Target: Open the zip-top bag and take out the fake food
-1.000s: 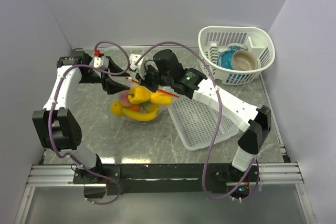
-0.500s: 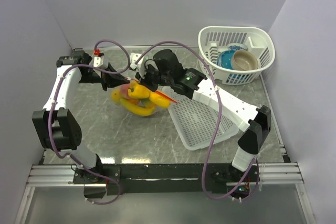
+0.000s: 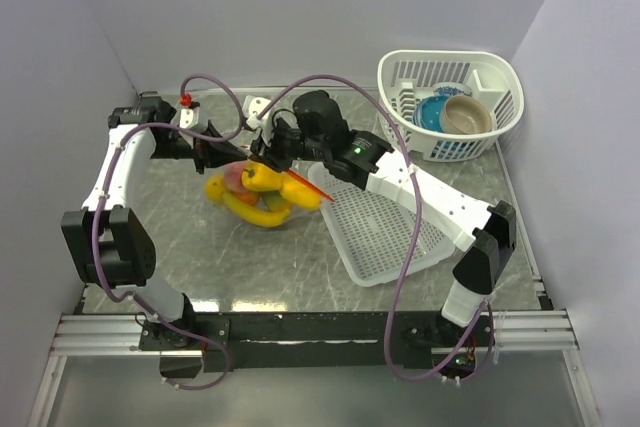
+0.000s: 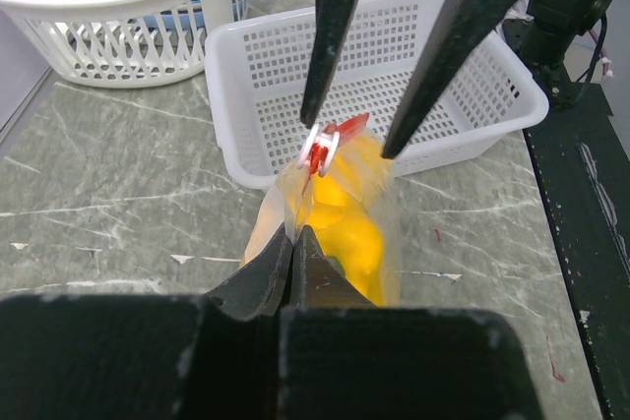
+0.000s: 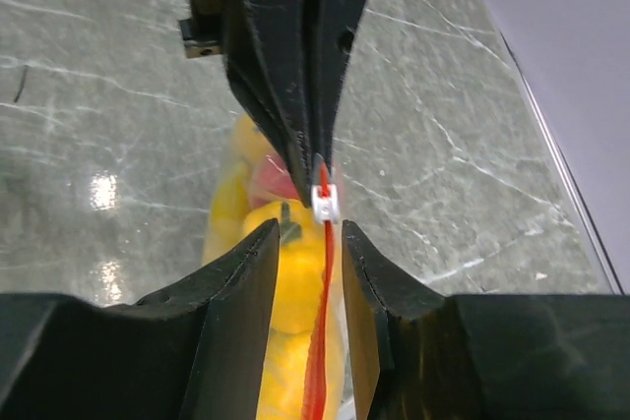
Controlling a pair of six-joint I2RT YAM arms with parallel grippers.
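Top: my left tool [image 3: 222,153] and right tool [image 3: 268,147] are meeting over the zip-top bag [image 3: 250,199], which is over the worktop [image 3: 200,247] just left of the mesh basket [image 3: 385,232], with the fake food [image 3: 262,179] inside.
Left wrist: left tool is clenching the bag's plastic below the white slider [image 4: 320,150]. Right tool is straddling it, fingers apart.
Right wrist: red zip strip [image 5: 320,341] is running between my released right fingers, touching neither.

A grey marbled surface [image 3: 280,267] is seen. On it are set a white rectangular mesh basket [image 3: 375,222] and, at the far right corner, a white oval basket [image 3: 455,150]. Whether the zip-top bag [image 3: 262,209] touches the surface cannot be told.
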